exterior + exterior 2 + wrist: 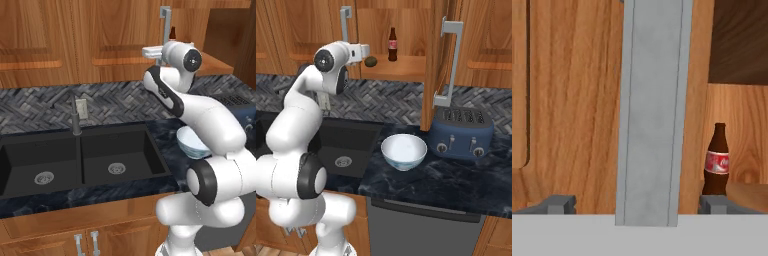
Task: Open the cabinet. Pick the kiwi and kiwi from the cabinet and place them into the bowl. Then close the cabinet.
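Observation:
The cabinet's right door (437,55) stands swung open, its silver bar handle (451,65) facing out. The left door (120,30) looks shut. My gripper (637,204) is open, with one fingertip (559,204) on each side of the left door's silver handle (652,110) and not pressing on it. From the bases the gripper (358,50) (161,51) is up at that handle (346,22) (165,22). One kiwi (371,61) lies on the open shelf just right of my hand. The pale bowl (404,150) (192,142) sits on the counter below.
A cola bottle (392,45) (717,160) stands on the shelf behind the kiwi. A blue toaster (463,132) sits right of the bowl under the open door. A black double sink (80,160) with a faucet (75,115) lies to the left.

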Controlling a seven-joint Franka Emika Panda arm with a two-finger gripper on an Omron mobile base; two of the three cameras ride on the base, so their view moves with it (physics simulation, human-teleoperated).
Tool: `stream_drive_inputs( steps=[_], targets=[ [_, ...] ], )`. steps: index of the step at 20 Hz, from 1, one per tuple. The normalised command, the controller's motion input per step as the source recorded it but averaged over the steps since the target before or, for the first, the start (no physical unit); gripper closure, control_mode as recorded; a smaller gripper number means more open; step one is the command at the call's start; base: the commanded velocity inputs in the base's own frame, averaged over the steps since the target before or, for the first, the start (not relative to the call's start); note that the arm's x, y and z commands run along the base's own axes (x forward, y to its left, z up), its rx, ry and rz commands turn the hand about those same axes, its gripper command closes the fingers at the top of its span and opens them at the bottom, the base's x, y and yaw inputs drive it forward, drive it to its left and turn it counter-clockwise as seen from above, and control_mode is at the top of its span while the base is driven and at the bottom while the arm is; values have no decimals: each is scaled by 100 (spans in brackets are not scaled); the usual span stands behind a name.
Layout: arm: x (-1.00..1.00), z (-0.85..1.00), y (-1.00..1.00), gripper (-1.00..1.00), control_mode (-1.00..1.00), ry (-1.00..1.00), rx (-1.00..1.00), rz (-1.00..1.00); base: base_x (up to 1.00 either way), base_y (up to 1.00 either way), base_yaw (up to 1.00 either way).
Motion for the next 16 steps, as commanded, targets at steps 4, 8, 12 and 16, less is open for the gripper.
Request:
stream_drive_inputs(
  steps=[4, 8, 12, 16],
  targets=[
    [0, 0, 0, 100, -100, 0, 0, 0, 0, 0, 0],
    [0, 0, 0, 100, -100, 0, 0, 0, 0, 0, 0],
    [-2, 6, 0, 100, -100, 0, 2, 0, 0, 0, 0],
    [-29, 27, 7, 100, -100, 0, 2, 0, 0, 0, 0]
  ],
)
